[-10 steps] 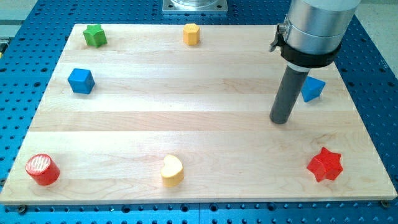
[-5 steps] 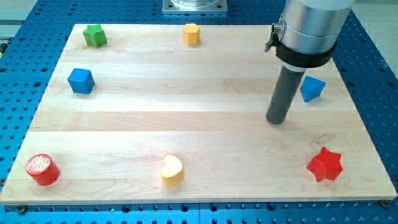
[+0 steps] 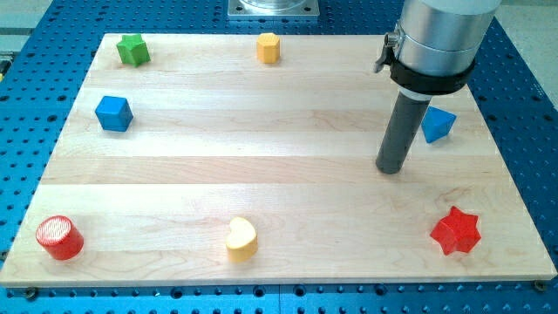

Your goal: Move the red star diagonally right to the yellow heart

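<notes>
Pale wood board (image 3: 261, 166), smooth, matt; blue perforated metal table (image 3: 35, 52); tool sleeve (image 3: 440, 39) brushed metal.

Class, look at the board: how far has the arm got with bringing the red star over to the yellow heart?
Done: nothing. The red star sits at the view's bottom right, far from the yellow heart at bottom centre. In hand: my tip stands above and left of the star, not touching. Left: reaching the star and the whole push.

One camera looks down steeply from the near edge at the whole wooden board (image 3: 261, 174), close in; the arm's metal base (image 3: 274, 8) sits at twelve o'clock.
</notes>
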Robot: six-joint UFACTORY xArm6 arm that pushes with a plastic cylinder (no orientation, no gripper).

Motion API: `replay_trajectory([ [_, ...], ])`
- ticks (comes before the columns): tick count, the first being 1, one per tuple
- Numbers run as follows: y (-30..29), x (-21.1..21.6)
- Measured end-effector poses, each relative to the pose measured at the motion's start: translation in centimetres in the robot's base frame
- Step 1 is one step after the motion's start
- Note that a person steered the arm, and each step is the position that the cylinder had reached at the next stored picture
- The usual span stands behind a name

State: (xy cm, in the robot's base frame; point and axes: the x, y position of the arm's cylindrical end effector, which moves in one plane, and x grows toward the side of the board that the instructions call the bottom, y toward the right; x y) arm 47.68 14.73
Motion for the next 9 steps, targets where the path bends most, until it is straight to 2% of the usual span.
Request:
replay_trajectory([
  [5,1.1,0.1],
  [6,2.9,0.1],
  [8,13.4,0.5],
  [9,12.9,6.9],
])
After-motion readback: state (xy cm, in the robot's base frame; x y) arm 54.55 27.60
